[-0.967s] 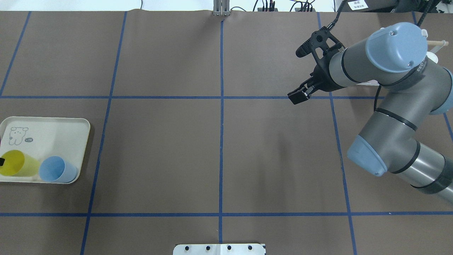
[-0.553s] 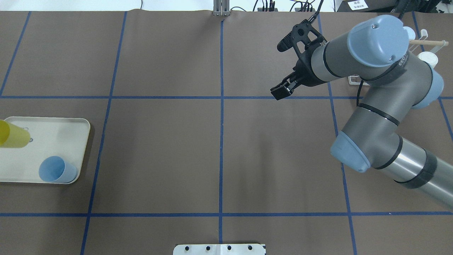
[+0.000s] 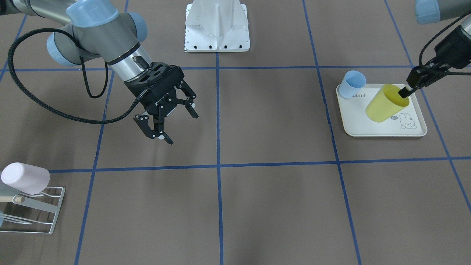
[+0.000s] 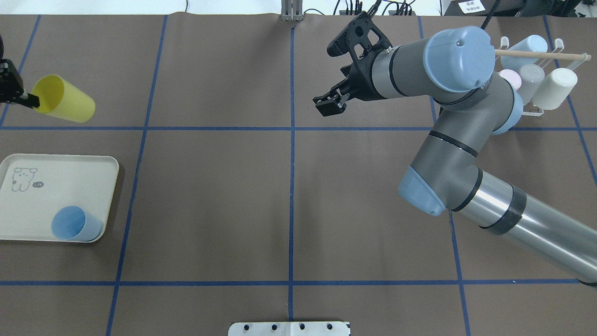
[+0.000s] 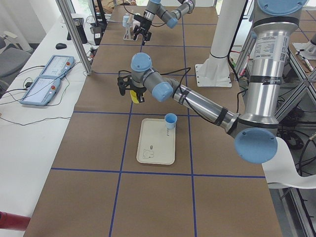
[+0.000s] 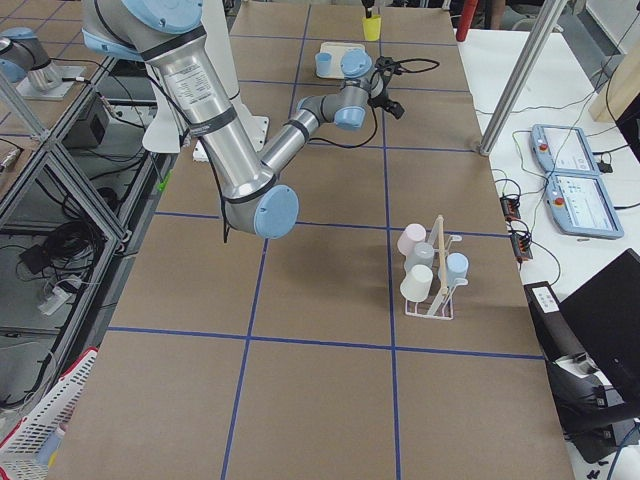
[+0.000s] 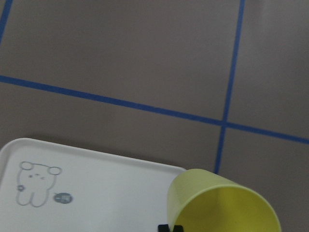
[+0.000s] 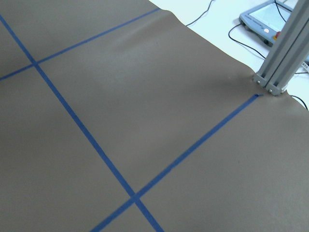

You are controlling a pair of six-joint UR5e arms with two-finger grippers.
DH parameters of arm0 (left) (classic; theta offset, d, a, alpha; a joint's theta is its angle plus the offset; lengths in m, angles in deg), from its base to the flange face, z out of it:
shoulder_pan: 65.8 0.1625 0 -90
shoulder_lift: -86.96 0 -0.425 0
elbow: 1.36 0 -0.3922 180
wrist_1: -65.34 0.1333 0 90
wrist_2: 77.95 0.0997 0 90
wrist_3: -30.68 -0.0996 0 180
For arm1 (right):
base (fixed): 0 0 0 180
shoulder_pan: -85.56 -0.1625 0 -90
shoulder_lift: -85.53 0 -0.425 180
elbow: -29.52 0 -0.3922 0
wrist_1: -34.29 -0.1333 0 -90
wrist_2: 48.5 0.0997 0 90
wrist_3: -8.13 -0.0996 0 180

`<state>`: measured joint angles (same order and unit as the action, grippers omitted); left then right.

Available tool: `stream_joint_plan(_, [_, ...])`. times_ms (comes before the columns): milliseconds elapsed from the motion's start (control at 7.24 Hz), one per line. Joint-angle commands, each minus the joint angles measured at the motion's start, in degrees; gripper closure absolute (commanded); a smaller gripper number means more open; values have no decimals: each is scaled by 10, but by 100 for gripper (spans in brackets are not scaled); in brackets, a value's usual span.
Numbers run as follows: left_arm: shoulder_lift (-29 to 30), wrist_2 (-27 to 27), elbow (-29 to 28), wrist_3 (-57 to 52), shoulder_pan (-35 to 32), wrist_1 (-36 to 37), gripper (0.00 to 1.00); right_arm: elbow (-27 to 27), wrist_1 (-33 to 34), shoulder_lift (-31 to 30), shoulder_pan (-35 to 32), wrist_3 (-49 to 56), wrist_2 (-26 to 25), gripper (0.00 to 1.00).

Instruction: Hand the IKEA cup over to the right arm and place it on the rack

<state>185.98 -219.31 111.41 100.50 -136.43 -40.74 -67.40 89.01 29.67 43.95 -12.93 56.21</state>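
**A:** Where do we stand with the yellow cup (image 4: 63,105)?

**B:** We have it in the left end effector (image 3: 404,92), which is clamped on the rim with one finger inside the mouth and one outside. The cup hangs tilted in the air over the left side of the table (image 4: 210,196), lifted off the cream tray (image 4: 70,172) where the blue cup (image 4: 74,224) sits.

**A:** And the right end effector (image 3: 171,125)?

**B:** Its fingers are spread apart with nothing between them. It hovers near the table's centre line, well apart from the cup. We judge this to be the carry toward the hand-over, with the transfer not yet made.

**A:** What does the next move ask of us?

**B:** We bring the two together mid-table, the cup's closed end turned toward the right fingers so they can close round its body. Only then do we release on the left. The rack (image 4: 545,55) at the far right already carries several cups, so we will need a free prong.
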Motion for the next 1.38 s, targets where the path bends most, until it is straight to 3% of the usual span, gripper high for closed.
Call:
stream_joint_plan(0, [109, -47, -15, 195, 5, -4, 100, 34, -124, 8, 20, 4, -46, 11])
stream_joint_plan(276, [182, -90, -67, 295, 29, -52, 100, 97, -315, 8, 82, 3, -149, 7])
stream_joint_plan(414, [190, -90, -76, 322, 57, -91, 100, 103, -360, 17, 106, 1, -199, 2])
stream_joint_plan(691, [198, -88, -81, 378, 94, -160, 100, 103, -371, 36, 125, 4, -207, 2])
stream_joint_plan(1243, [235, -75, -97, 395, 133, -165, 100, 102, -407, 36, 134, 92, -211, 2])
